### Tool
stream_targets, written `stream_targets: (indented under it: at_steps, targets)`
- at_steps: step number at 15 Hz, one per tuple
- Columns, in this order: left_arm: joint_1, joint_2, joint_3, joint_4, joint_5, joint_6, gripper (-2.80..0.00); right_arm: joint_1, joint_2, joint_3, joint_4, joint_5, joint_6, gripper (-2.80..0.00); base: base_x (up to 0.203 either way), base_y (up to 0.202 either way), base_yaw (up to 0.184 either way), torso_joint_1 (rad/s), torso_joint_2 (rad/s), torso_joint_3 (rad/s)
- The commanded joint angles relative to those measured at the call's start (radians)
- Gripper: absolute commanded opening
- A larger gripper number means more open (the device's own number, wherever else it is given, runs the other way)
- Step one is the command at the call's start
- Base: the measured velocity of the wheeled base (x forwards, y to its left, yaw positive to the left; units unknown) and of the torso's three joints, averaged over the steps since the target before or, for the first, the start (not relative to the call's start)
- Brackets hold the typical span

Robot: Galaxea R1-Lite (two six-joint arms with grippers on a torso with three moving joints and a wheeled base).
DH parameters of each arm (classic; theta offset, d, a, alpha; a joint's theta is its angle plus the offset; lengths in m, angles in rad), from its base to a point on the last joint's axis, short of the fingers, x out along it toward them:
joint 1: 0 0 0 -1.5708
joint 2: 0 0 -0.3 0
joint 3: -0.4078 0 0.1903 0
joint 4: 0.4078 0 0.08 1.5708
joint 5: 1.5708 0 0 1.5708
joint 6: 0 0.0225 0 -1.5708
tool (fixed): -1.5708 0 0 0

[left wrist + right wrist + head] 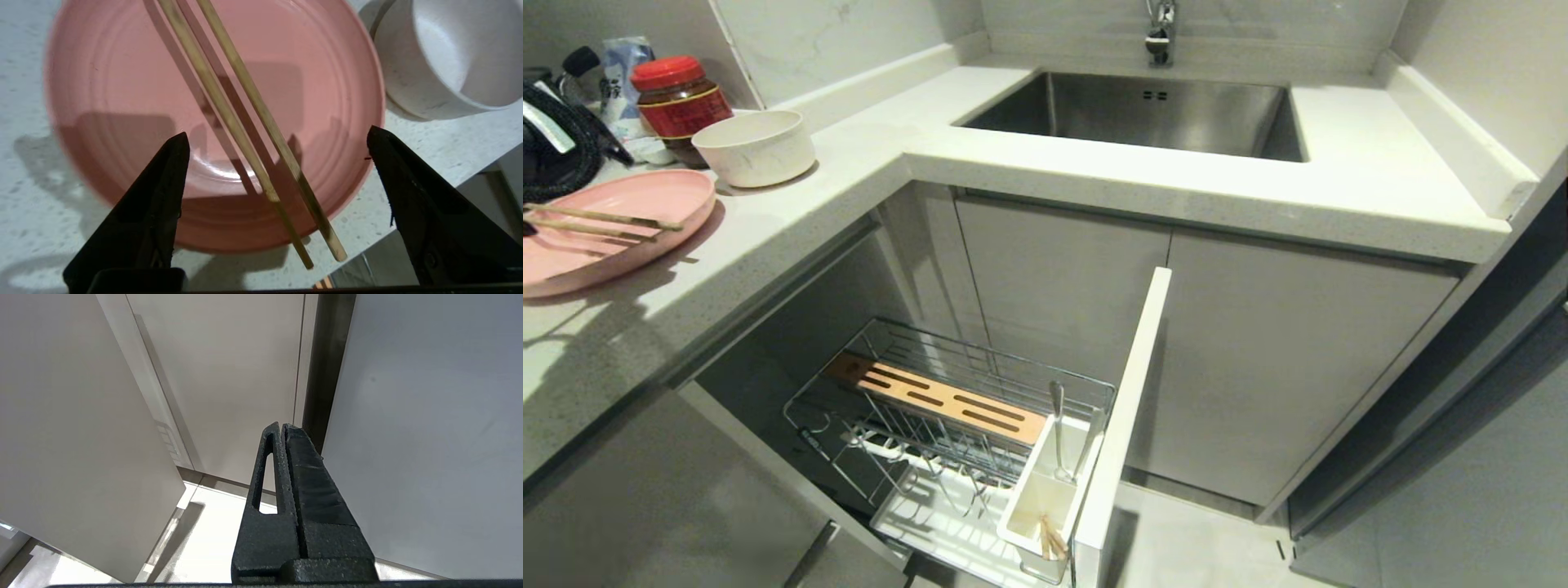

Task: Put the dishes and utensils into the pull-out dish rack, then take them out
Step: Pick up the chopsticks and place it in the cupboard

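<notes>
I am hovering my left claw (278, 143), spread wide and empty, over the wooden chopsticks (245, 134) lying across the pink plate (102, 102) on the tabletop (24, 73). Best to straddle both sticks mid-length, then pinch them together.

Pink plate (605, 229) cut off at head view's left edge; chopsticks' (600, 222) far ends too.

counter (866, 155): white stone | on it: pink plate (572, 253), cream bowl (756, 147), red-lidded jar (678, 98)
</notes>
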Motion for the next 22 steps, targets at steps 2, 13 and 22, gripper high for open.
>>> stream_targets:
  at_steps: [2,13,22]
  targets:
    - [0.012,0.073,-0.005,0.035,-0.014,-0.004,0.00,0.000,0.001,0.026,-0.001,0.000,0.000,-2.80,0.000,0.000,0.000,0.000,0.00,0.000]
    - [0.008,0.116,-0.018,0.037,-0.038,-0.005,-2.80,0.000,0.001,0.026,-0.001,0.000,0.000,-2.80,0.000,0.000,0.000,0.000,0.00,0.000]
    - [0.023,0.090,-0.039,0.037,-0.032,-0.005,-2.80,0.000,0.001,0.026,-0.001,0.000,0.000,-2.80,0.000,0.000,0.000,0.000,0.00,0.000]
